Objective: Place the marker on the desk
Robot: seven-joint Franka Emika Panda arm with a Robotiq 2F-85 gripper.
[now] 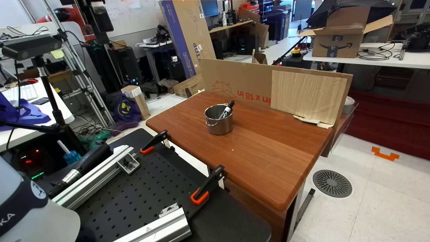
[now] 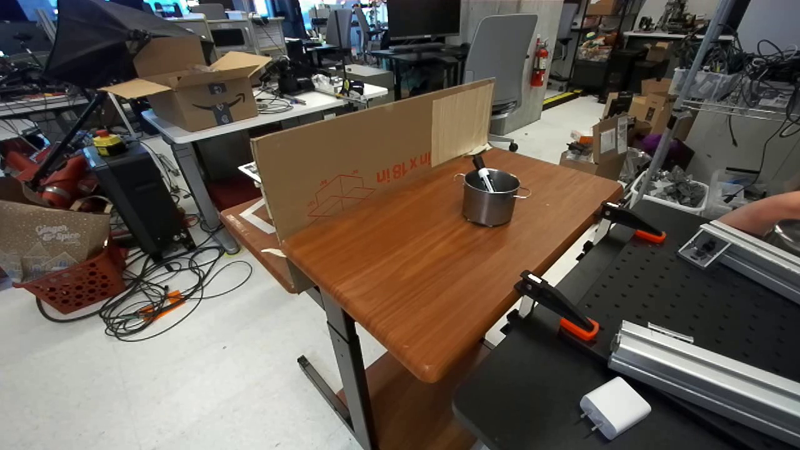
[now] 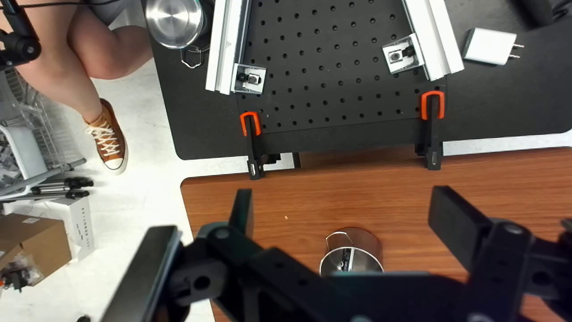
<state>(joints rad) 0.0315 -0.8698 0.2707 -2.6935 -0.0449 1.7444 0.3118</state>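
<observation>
Reddish-brown wooden table [image 1: 275, 158] is carrying a grey metal pot [image 1: 221, 127]; slim black-and-white marker [image 1: 226, 110] is leaning inside, black end up. Black fingers [image 3: 456, 226] are standing wide apart, empty, marker between them in wrist view.

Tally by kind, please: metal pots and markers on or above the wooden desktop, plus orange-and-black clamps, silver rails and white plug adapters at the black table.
Metal pot: 1, standing on the desk
Marker: 1, leaning inside the pot
Clamps: 2
Silver rails: 2
White plug adapter: 1
Total: 7
</observation>
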